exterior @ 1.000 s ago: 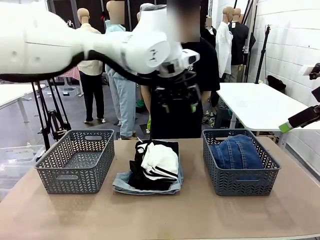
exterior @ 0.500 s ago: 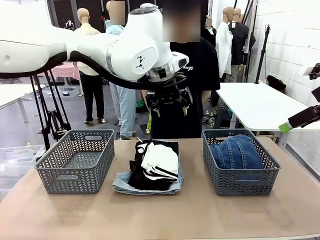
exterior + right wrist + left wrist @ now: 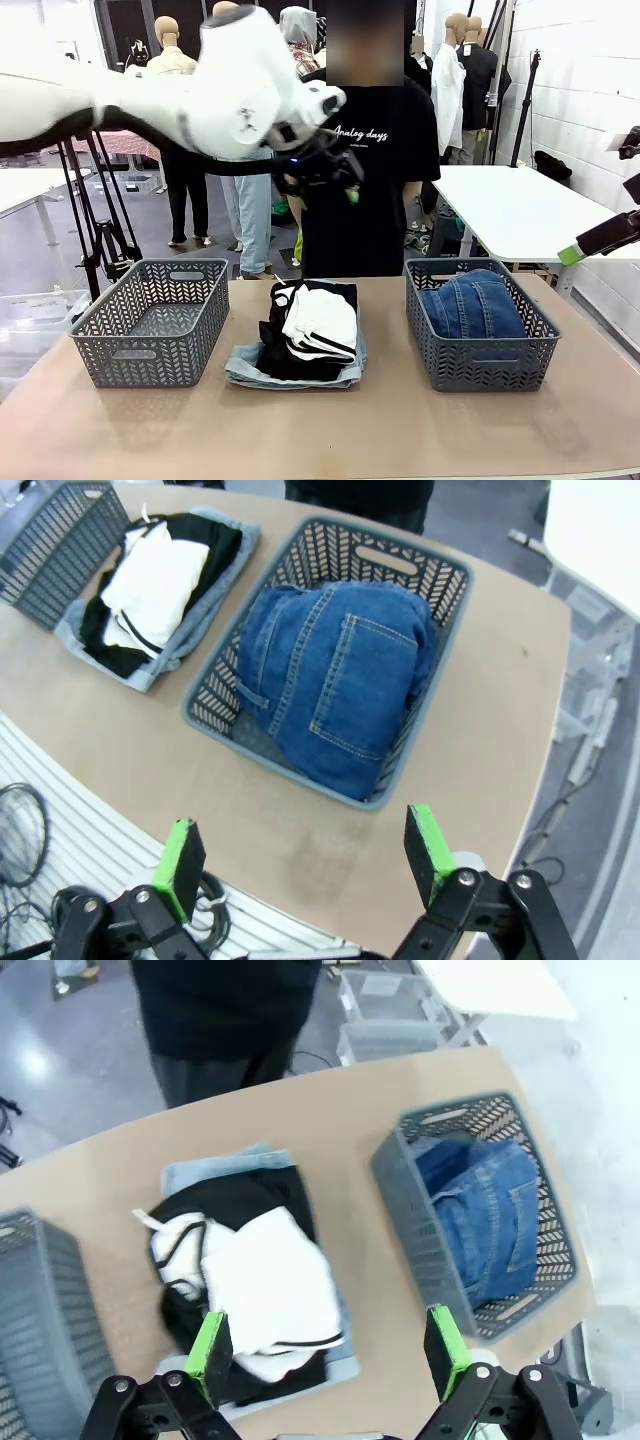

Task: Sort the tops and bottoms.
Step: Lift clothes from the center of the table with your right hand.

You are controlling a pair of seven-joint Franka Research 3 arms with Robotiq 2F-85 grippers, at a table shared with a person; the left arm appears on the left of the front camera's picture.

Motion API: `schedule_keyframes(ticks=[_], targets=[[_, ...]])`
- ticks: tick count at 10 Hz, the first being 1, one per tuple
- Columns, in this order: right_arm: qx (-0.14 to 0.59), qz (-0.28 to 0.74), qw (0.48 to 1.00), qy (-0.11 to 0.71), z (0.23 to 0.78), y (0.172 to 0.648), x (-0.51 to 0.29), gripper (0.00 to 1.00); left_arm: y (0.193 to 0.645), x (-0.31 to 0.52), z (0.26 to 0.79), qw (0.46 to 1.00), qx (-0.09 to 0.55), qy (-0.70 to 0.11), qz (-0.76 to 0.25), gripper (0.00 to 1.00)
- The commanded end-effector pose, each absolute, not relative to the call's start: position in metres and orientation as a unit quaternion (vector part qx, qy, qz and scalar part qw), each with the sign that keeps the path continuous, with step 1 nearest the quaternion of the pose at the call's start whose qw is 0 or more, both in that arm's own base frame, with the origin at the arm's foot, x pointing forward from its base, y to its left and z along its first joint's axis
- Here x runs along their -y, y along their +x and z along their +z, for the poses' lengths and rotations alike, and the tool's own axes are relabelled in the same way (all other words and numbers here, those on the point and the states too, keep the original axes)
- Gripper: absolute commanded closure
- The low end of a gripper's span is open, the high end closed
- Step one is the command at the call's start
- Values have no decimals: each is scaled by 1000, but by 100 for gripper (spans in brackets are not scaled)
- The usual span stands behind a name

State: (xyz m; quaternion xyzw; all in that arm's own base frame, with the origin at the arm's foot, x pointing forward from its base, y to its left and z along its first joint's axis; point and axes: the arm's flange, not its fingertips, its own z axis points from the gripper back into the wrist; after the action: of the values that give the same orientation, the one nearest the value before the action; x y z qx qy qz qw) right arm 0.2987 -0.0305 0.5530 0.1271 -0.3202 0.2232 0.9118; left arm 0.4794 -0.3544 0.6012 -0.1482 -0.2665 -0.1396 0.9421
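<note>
The tops lie stacked in the middle of the table: a white striped top [image 3: 322, 318] [image 3: 268, 1295] [image 3: 155, 580] on a black top [image 3: 285, 358] [image 3: 240, 1195] [image 3: 215, 535]. Under both lies the pale denim shorts [image 3: 248, 372] [image 3: 215, 1165] [image 3: 232, 568]. The dark blue denim [image 3: 472, 305] [image 3: 485, 1215] [image 3: 335, 680] fills the right basket [image 3: 480, 370] [image 3: 400, 1175] [image 3: 400, 555]. My left gripper [image 3: 325, 180] [image 3: 328, 1350] hangs open high above the pile, holding nothing. At the table's right, my right gripper [image 3: 598, 195] [image 3: 303, 855] is open and empty, to the right of the right basket.
An empty grey basket [image 3: 150, 320] [image 3: 30, 1320] [image 3: 60, 540] stands left of the pile. A person in a black T-shirt [image 3: 385, 150] stands at the far edge behind the pile. A white table [image 3: 520, 205] stands farther right.
My left arm has swung up and to the left, keeping its open gripper above the pile. The clothes and the right gripper have not moved.
</note>
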Motion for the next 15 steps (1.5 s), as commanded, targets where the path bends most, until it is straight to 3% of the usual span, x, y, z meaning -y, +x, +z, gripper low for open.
schedule_keyframes(ticks=[1, 4, 8, 11, 13, 15], targets=[[316, 225, 913, 126, 552, 299, 31, 0, 456, 276, 595, 954, 251, -113, -115, 0], [316, 225, 913, 126, 552, 299, 31, 0, 461, 223, 595, 964, 242, -89, -68, 0], [316, 225, 913, 126, 552, 299, 31, 0, 446, 211, 592, 969, 220, -89, -69, 0], [320, 223, 912, 127, 553, 299, 31, 0, 459, 216, 592, 969, 226, -81, -63, 0], [357, 287, 861, 223, 578, 320, -36, 0, 459, 216, 592, 969, 226, -81, -63, 0], [308, 327, 848, 280, 578, 370, -106, 0, 459, 216, 592, 969, 226, -81, -63, 0]])
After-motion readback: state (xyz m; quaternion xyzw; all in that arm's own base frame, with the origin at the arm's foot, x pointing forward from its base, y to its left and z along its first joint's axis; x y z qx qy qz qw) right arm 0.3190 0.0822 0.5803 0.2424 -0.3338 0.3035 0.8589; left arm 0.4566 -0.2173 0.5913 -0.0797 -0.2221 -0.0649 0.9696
